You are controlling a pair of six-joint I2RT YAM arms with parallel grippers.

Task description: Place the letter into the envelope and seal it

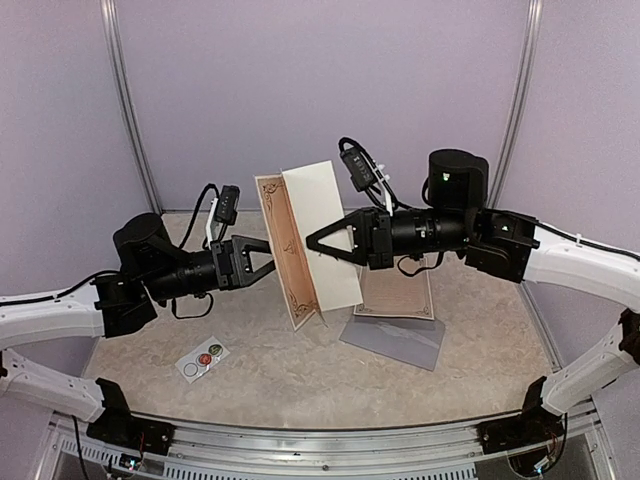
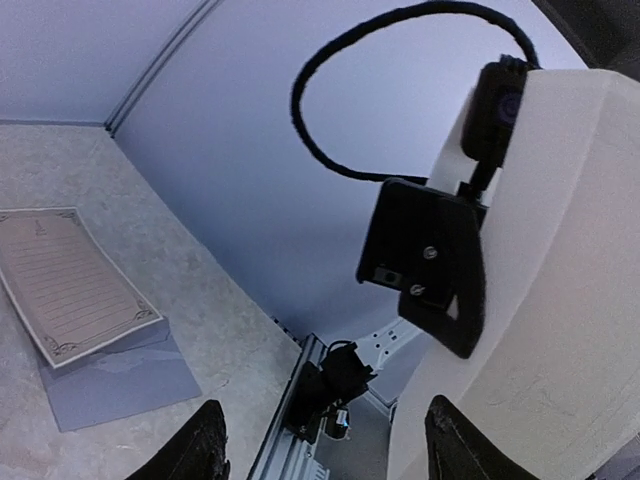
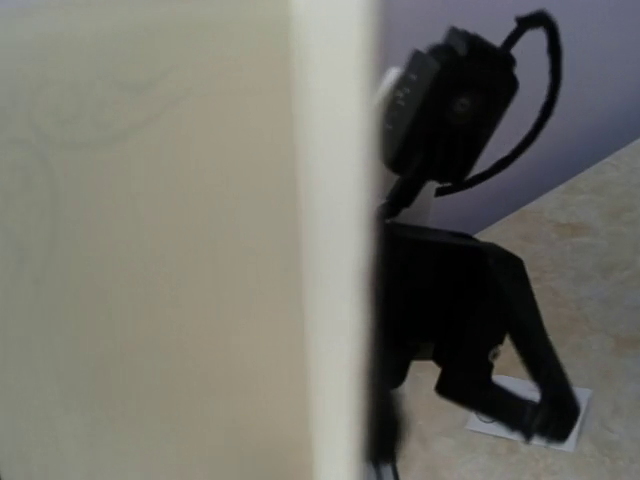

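On the left a sticker card [image 1: 203, 358] lies on the table [image 1: 300, 390]; our left gripper [image 1: 270, 260] gapes open beside the folded letter [image 1: 322, 200], which our right gripper [image 1: 312, 243] pinches upright; rightward, the grey envelope [image 1: 395, 342] lies flat under a cream sheet [image 1: 396, 296]

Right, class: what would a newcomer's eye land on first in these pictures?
A folded cream letter stands upright at table centre, pinched by the right gripper, with the left gripper open beside it. Below right, a grey envelope lies under another cream sheet.
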